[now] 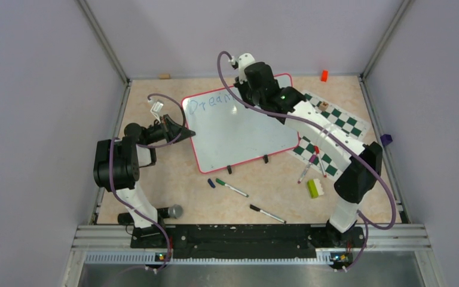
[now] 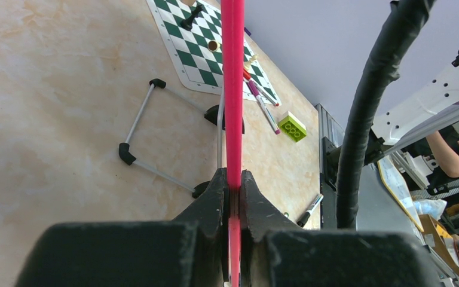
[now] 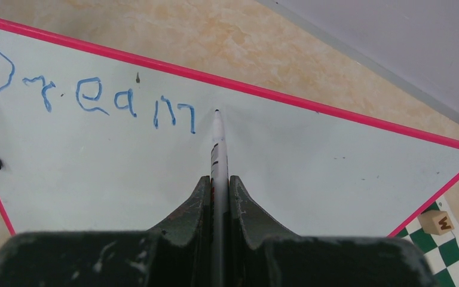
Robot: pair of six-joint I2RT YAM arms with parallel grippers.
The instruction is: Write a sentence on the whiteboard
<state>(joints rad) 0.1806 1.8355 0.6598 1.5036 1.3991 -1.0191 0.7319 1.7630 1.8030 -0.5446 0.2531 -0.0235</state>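
The whiteboard [image 1: 245, 140], white with a thin red frame, stands tilted mid-table on small black feet. Blue lettering, the sentence [image 3: 95, 98], reads "Dream" along its top left. In the top view the same sentence [image 1: 212, 103] shows faintly. My right gripper [image 3: 218, 182] is shut on a white marker [image 3: 217, 143], whose tip rests on the board just right of the "m". My left gripper [image 2: 233, 179] is shut on the board's red frame [image 2: 233, 89] at its left edge. In the top view the left gripper [image 1: 186, 133] and the right gripper [image 1: 242, 89] sit at those spots.
A green-and-white chess mat [image 1: 334, 128] lies right of the board with small pieces and two markers [image 1: 306, 170] on it. A green brick [image 1: 315, 188], a green-capped marker [image 1: 232, 187], a black marker [image 1: 268, 213] and a blue cap [image 1: 211, 183] lie in front. An orange block [image 1: 324, 75] sits at the back.
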